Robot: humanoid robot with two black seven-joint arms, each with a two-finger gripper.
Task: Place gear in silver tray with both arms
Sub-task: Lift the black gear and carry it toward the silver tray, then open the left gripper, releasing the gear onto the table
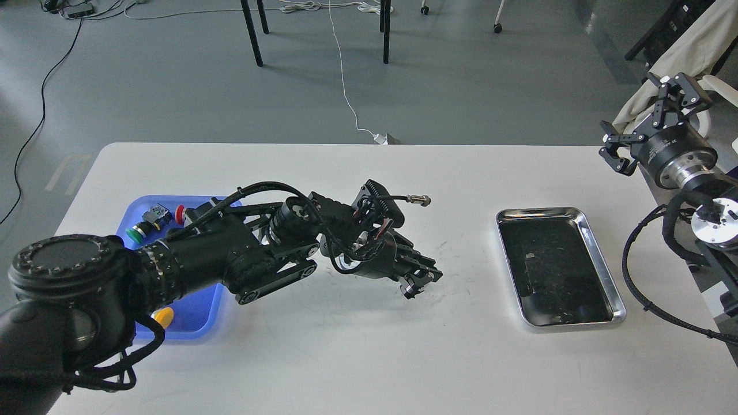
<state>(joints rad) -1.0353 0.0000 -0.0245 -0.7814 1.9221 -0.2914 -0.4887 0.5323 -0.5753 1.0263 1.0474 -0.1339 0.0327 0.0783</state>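
Our left gripper [422, 280] hangs fingers together, grip unclear; the silver tray [599, 253] lies right of it; our right gripper [637, 127] gapes wide.

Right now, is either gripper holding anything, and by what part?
The right gripper is open and empty. The left gripper looks closed, but whether it holds anything cannot be told.

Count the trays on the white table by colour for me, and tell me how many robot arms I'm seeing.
Silver tray: 1
Blue tray: 1
Robot arms: 2, the left tool over the table between the two trays, the right tool raised at the table's right edge
Total: 4
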